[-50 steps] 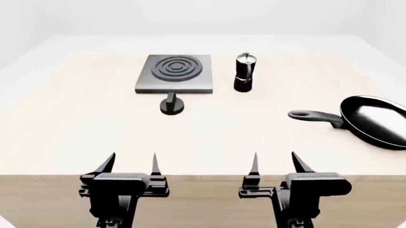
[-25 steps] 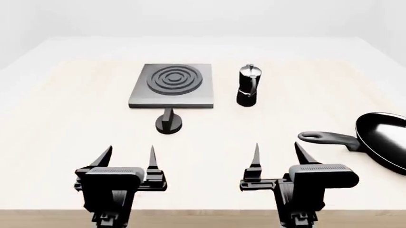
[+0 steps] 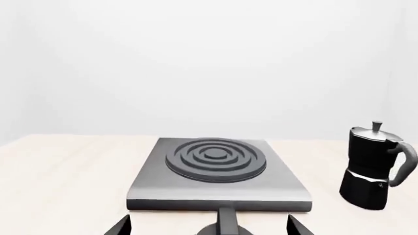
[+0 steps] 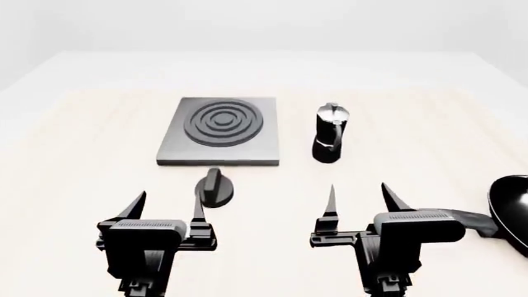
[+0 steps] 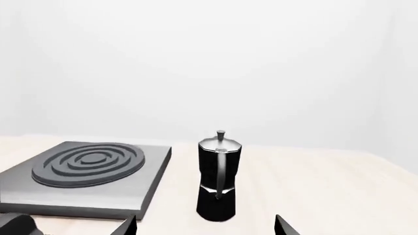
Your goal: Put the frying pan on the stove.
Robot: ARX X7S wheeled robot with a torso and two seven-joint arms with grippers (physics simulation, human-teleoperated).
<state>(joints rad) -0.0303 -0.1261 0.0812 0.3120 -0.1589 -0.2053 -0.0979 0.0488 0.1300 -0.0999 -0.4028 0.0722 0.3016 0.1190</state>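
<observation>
Standing upright on a pale light-wood table top (image 4: 99, 154), well back from its near edge: a small black-and-silver moka pot (image 4: 328, 133) with a silver lid and top knob, black lower body and curved handle. Lying flat on the same table top, nearer than the moka pot and off to its left: a small round black knob (image 4: 215, 187) with a raised ridge

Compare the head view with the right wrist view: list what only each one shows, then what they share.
Only the head view shows the glossy black frying pan at the right edge, the left gripper, open, and the pale wooden table laid out from above. Both views show the white wall behind the table. Both show the flat grey stove with its ring burner, bare, the black-and-silver moka pot, the small black knob, and the open right gripper.
</observation>
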